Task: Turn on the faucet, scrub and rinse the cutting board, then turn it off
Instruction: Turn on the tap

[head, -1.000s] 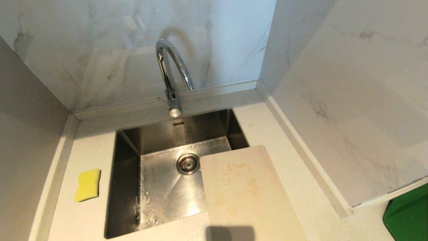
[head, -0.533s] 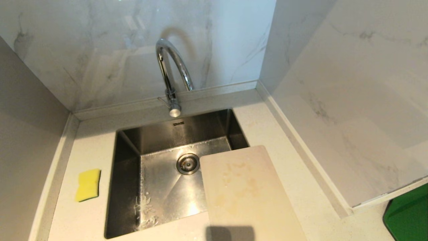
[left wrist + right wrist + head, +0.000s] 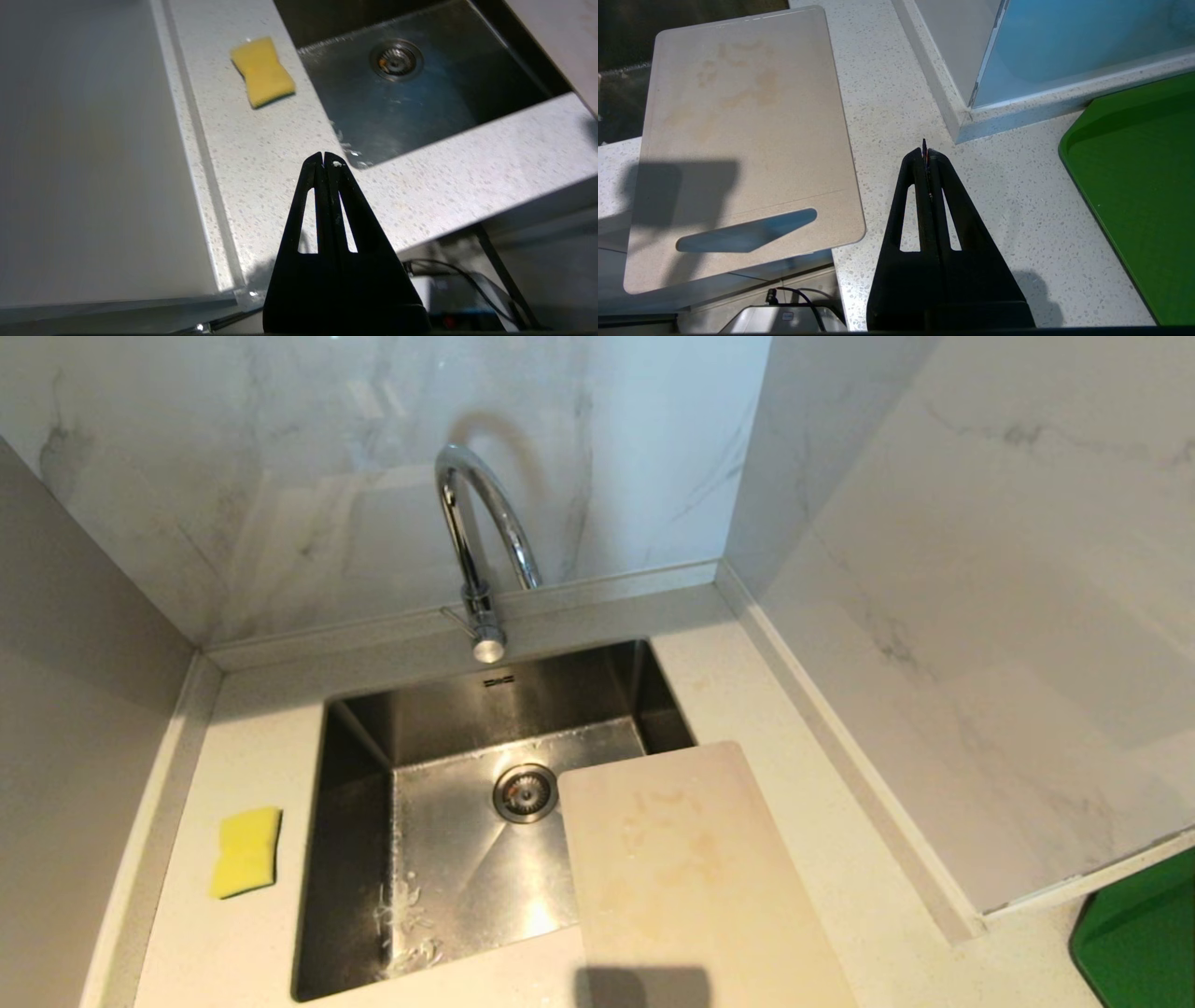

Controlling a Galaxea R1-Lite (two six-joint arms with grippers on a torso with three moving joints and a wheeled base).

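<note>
Cream cutting board [image 3: 686,868] overhanging steel sink [image 3: 359,859] rim.

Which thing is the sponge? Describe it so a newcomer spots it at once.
Start at the steel sink set into the speckled white counter. On the counter strip to the sink's left, away from the cutting board on the right, lies the sponge. It is the only small, bright yellow, waisted pad there, with a thin green underside.

Small dark mark on the back wall of the sink [image 3: 373,728], just below the faucet [image 3: 476,541], too small to read, no other lettering legible
</note>
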